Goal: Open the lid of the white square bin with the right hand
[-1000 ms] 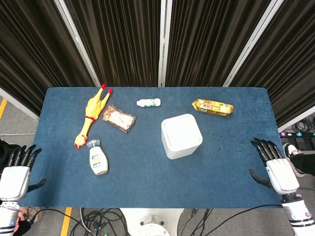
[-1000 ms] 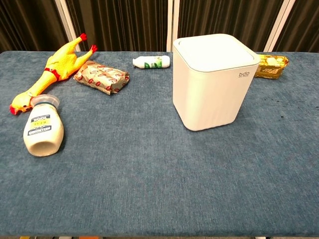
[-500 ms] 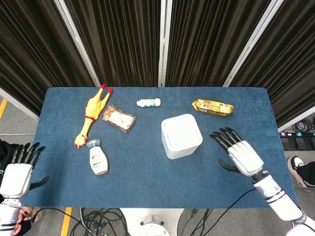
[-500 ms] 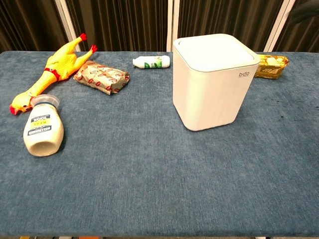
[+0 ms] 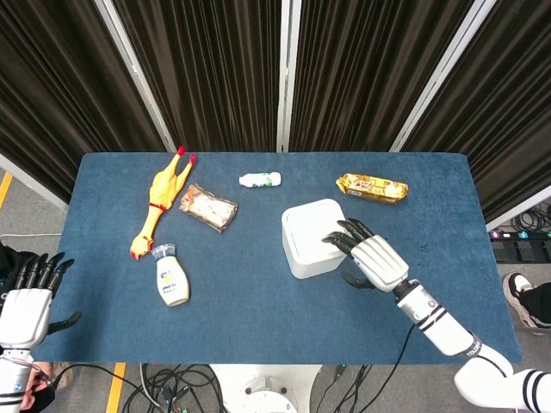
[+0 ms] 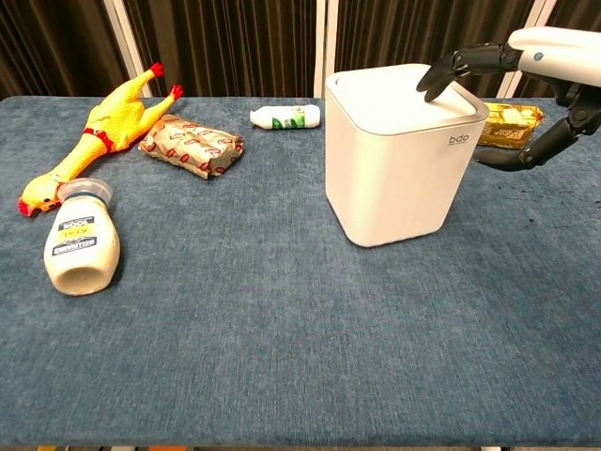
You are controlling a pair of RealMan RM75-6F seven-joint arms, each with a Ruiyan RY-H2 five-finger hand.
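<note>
The white square bin (image 5: 317, 238) is seen standing upright on the blue table (image 5: 258, 310), right of the table's middle, with its lid (image 6: 404, 97) lying flat and closed on top. The right hand (image 5: 372, 258) is held over the bin's right edge, its fingers (image 6: 449, 68) spread apart and reaching above the lid near that side; nothing is gripped, and whether the fingertips touch the lid cannot be told. The thumb is seen apart from the fingers, beside the bin's right wall. The left hand (image 5: 27, 295) is found off the table's left front corner, fingers apart and holding nothing.

A rubber chicken (image 5: 162, 200) is laid at the far left, with a wrapped snack (image 5: 207, 207) just beside it. A white bottle with a yellow label (image 5: 172, 277) is lying on its side nearer the front. A small white bottle (image 5: 260, 180) is lying at the back, left of the bin, and a gold packet (image 5: 371, 187) is placed at the far right
</note>
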